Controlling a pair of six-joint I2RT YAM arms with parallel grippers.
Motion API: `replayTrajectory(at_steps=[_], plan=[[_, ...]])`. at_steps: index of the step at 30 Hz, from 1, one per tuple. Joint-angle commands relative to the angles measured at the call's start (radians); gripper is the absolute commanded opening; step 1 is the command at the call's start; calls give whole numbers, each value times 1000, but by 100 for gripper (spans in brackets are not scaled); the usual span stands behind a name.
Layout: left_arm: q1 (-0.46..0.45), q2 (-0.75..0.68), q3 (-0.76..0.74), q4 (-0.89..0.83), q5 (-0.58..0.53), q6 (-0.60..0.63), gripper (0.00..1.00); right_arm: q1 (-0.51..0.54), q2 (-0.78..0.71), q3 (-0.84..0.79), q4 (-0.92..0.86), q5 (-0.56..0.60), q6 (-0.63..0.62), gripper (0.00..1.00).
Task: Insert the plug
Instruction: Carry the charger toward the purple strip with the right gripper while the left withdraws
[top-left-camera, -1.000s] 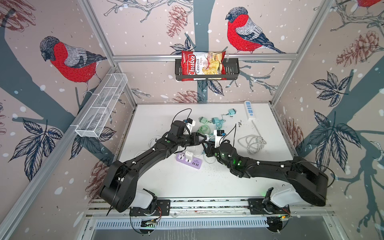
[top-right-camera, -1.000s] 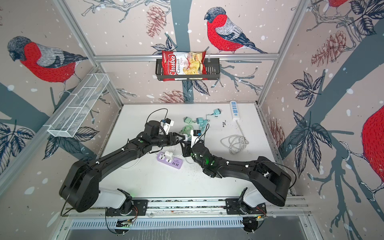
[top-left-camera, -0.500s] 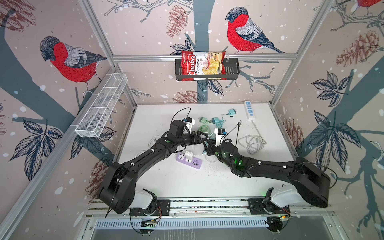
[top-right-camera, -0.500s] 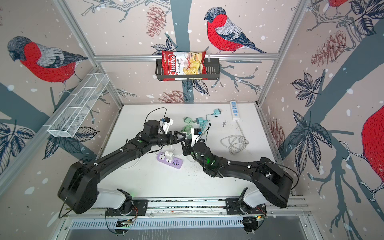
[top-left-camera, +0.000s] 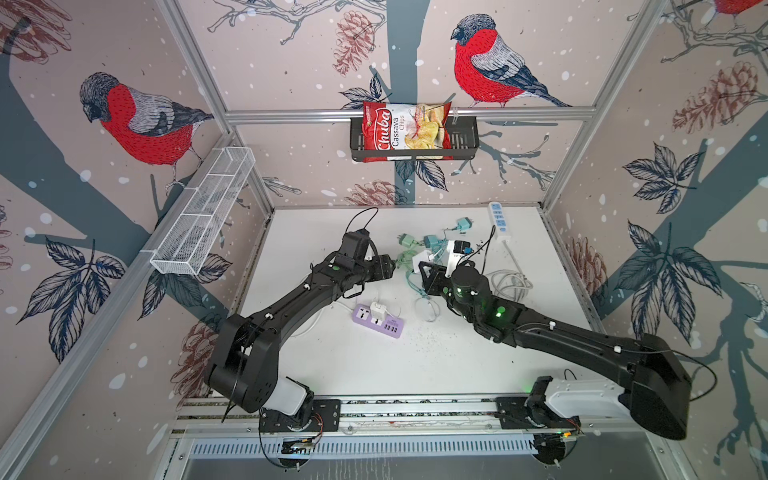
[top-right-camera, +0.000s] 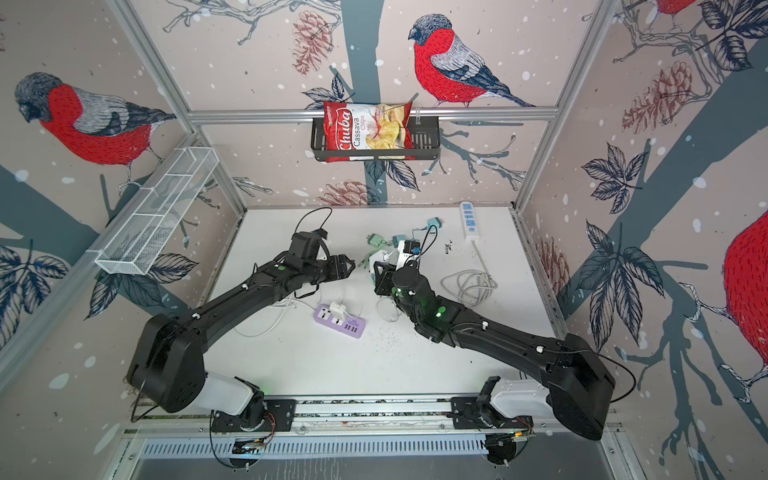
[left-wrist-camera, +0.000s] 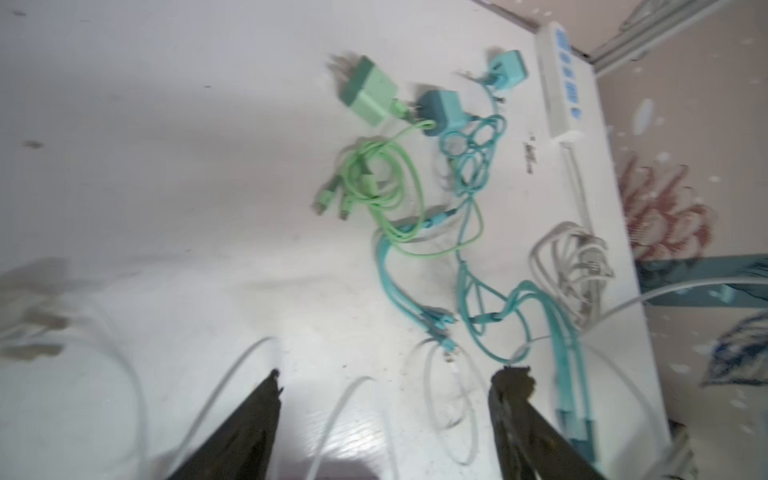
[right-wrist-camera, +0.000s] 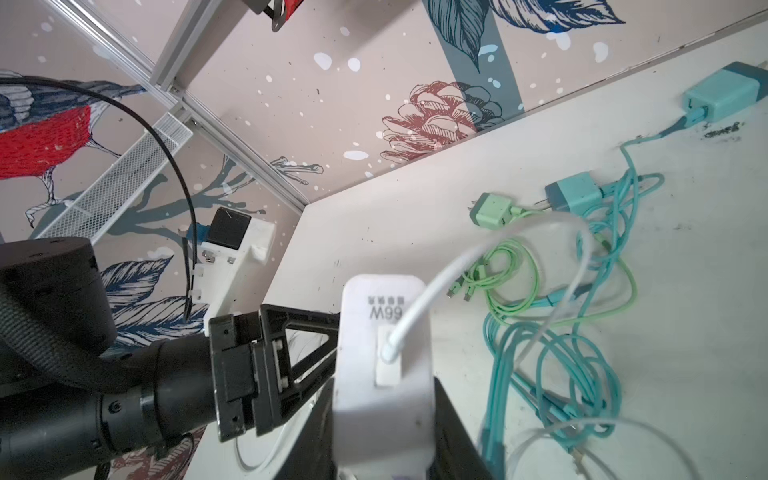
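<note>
The prongs of the white block-shaped charger plug (right-wrist-camera: 382, 332) are hidden. The right gripper (right-wrist-camera: 384, 453) pinches its sides, its dark fingers (right-wrist-camera: 455, 432) cut off at the frame edge. It is held above the table, apart from the purple power strip (top-left-camera: 379, 323), where a white adapter (top-left-camera: 378, 309) already sits. The left gripper (left-wrist-camera: 390, 376) hangs empty with fingers spread, over blurred green and teal cables (left-wrist-camera: 469, 266). It does not touch the plug.

The right end effector (top-right-camera: 379, 272) grips a white charger (top-right-camera: 376, 262) near the purple power strip (top-right-camera: 341, 322).

White plug (right-wrist-camera: 383, 332) — aloft, purple strip (top-left-camera: 387, 326) — flat
</note>
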Motion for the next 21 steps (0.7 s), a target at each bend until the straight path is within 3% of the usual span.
replayTrajectory(at_steps=[1, 4, 8, 16, 21], plan=[[5, -60, -35, -89, -299, -9, 79, -13, 24, 53, -88, 7, -37, 3], [20, -134, -83, -106, -381, -11, 80, -18, 102, 183, -168, -35, -79, 3], [92, -220, -149, -104, -386, 5, 82, -21, 241, 337, -181, -136, -141, 3], [257, -402, -242, -90, -288, 32, 83, -24, 516, 646, -218, -296, -174, 3], [280, -462, -336, -17, -187, 1, 83, -33, 674, 999, -346, -341, -219, 3]])
